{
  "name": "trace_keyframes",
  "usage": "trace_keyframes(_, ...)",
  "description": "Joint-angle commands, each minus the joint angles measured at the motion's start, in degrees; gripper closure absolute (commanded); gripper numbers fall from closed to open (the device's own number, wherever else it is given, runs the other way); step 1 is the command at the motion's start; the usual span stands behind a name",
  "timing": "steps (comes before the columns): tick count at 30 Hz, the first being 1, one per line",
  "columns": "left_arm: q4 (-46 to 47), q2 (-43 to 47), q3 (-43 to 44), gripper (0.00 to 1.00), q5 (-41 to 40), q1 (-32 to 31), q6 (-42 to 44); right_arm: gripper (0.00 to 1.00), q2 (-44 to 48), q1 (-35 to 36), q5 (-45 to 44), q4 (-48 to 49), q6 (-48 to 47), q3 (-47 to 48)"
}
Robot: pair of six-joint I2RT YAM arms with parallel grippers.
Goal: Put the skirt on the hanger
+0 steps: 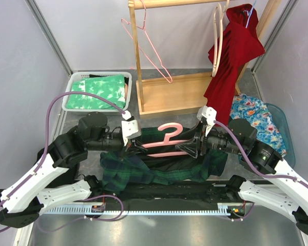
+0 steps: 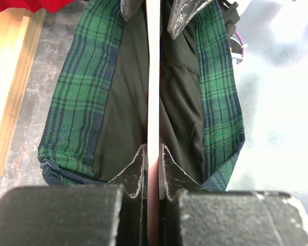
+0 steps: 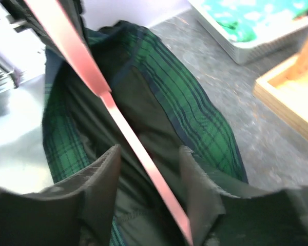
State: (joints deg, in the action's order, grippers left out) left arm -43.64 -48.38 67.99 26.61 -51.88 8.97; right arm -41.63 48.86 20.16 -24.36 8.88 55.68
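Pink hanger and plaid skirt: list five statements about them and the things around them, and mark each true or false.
1. The left hand is shut on the pink hanger. True.
2. The right hand is clamped tight on the hanger. False: it stands open around the hanger's bar.
3. The plaid skirt hangs on the wooden rack. False: it lies on the table under the hanger; a red garment hangs on the rack.
4. The white basket holds green fabric. True.
5. The hanger lies beside the skirt, not touching it. False: it rests on top of the skirt.
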Motion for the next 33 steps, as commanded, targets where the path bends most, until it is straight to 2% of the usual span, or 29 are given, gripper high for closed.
trace_keyframes(1,7.07,1.01,2.5,0.98,2.57,-0.24,1.57,0.5,0.14,0.01,6.2,4.15,-0.89,-0.4)
trace_keyframes(4,6.99,1.27,2.59,0.98,2.83,-0.24,1.92,0.54,-0.03,0.01,6.38,1.95,-2.38,-0.22)
trace_keyframes(9,4.18,1.71,4.69,0.98,5.9,-0.24,3.94,0.44,1.28,-0.08,10.42,-3.49,-5.63,-0.66)
trace_keyframes(16,0.75,3.02,6.11,0.98,10.47,-0.24,6.67,0.44,6.29,0.01,9.19,-6.75,-6.07,-2.51)
trace_keyframes(18,0.75,3.38,6.11,0.98,12.32,-0.24,6.85,0.51,6.38,0.01,9.1,-7.71,-6.07,-2.51)
trace_keyframes(19,0.75,3.64,6.02,0.98,12.59,-0.15,6.94,0.61,6.3,0.01,8.93,-7.89,-6.07,-2.33)
trace_keyframes(21,0.66,3.47,6.19,0.98,12.15,-0.24,6.85,0.73,6.12,0.01,8.58,-7.9,-5.98,-2.07)
trace_keyframes(22,0.75,3.21,6.28,0.98,11.97,-0.15,6.94,0.85,6.12,0.09,8.4,-7.9,-6.07,-1.81)
trace_keyframes(24,0.75,2.85,6.28,0.98,10.92,-0.24,6.59,1.0,6.12,0.01,7.35,-7.63,-5.9,-1.54)
trace_keyframes(28,2.41,1.8,5.93,0.97,5.4,-0.24,3.95,1.0,6.73,0.09,2.08,-6.49,-4.76,-0.75)
trace_keyframes(29,2.85,1.36,5.93,0.74,1.55,-0.24,3.43,1.0,6.73,0.09,-1.49,-6.06,-3.97,-0.49)
trace_keyframes(30,3.2,1.1,5.76,0.56,-0.66,-0.24,2.2,1.0,6.65,0.01,-2.84,-5.79,-3.79,-0.31)
trace_keyframes(32,5.31,0.48,5.49,0.29,-9.61,-0.15,0.53,1.0,6.3,0.01,-7.48,-5.61,-2.92,-0.05)
trace_keyframes(33,5.84,0.13,5.58,0.25,-13.04,-0.24,-1.22,1.0,6.03,0.01,-9.16,-5.61,-2.65,0.04)
